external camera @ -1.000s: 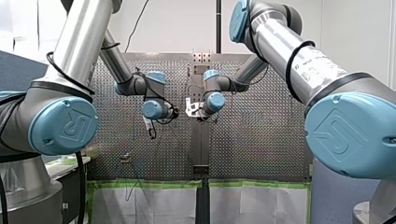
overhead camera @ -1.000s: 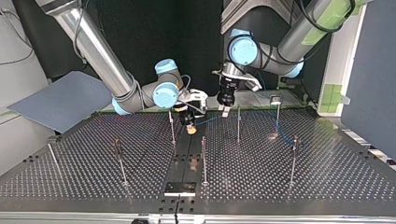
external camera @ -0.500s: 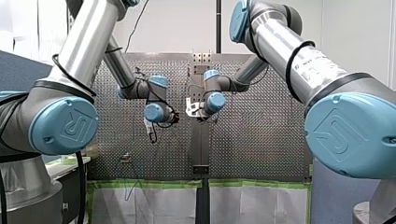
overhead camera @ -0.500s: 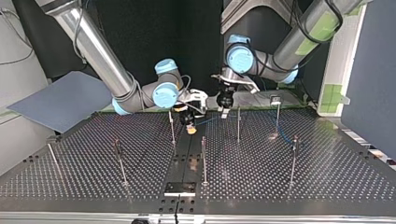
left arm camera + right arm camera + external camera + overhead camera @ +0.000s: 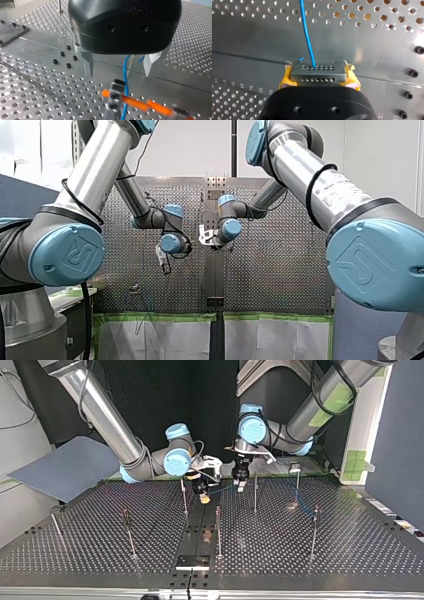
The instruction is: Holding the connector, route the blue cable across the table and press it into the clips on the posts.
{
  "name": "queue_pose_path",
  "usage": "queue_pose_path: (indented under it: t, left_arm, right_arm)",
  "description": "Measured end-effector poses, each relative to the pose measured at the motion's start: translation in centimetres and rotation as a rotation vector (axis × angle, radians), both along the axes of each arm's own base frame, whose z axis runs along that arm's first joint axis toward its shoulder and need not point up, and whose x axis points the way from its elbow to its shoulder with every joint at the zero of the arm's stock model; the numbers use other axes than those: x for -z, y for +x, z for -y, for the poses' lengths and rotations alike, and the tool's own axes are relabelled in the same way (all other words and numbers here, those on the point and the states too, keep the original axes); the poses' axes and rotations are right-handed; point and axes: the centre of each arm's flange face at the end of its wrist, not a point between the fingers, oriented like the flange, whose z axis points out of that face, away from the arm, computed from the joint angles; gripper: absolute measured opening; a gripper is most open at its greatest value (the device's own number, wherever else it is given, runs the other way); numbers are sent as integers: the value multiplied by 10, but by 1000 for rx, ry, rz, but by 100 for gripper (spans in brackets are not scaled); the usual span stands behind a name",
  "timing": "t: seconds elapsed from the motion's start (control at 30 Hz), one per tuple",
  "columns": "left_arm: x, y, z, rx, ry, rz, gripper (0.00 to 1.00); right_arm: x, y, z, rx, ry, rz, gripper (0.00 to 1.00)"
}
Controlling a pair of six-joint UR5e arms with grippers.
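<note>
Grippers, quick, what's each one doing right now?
Left gripper: open around the blue cable, not gripping it.
Right gripper: closed on the connector.

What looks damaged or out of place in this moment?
Only small things: in the right wrist view the yellow pads of my right tool look ragged around the connector, and a short blue stub sticks out beside the blue cable.

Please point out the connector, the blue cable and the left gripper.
connector (image 5: 317, 72), right wrist view, its grey face.
blue cable (image 5: 306, 32), right wrist view, its straight run.
left gripper (image 5: 118, 75), left wrist view, between its fingertips.
</note>
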Motion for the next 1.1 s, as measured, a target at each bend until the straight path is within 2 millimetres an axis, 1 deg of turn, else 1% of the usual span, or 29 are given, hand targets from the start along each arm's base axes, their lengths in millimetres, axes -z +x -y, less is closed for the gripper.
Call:
queue_pose_path:
  t: [0.1,0.2,0.37,0.47,0.67,0.77,1.0,1.1]
  left_arm:
    - [1,4,6,8,-1,-2,100]
    - [7,9,12,14,5,-23,100]
    - [19,24,19,0,6,-48,100]
    - [15,32,25,-6,-2,-41,100]
    - [-2,48,34,-6,-19,-5,100]
    - [-5,50,34,-8,-21,-1,100]
    - [-4,50,32,-18,-16,-14,100]
    - [-3,50,29,-32,-6,-22,100]
  right_arm:
    - [0,0,1,1,0,0,0]
    - [0,0,1,0,0,1,0]
    - [0,0,0,-6,1,1,0]
    - [0,1,-1,-8,1,2,0]
    - [0,2,-2,-11,1,2,0]
    - [0,2,-2,-11,1,2,0]
    - [0,2,-2,-11,2,2,0]
    - [0,1,-2,-10,2,1,0]
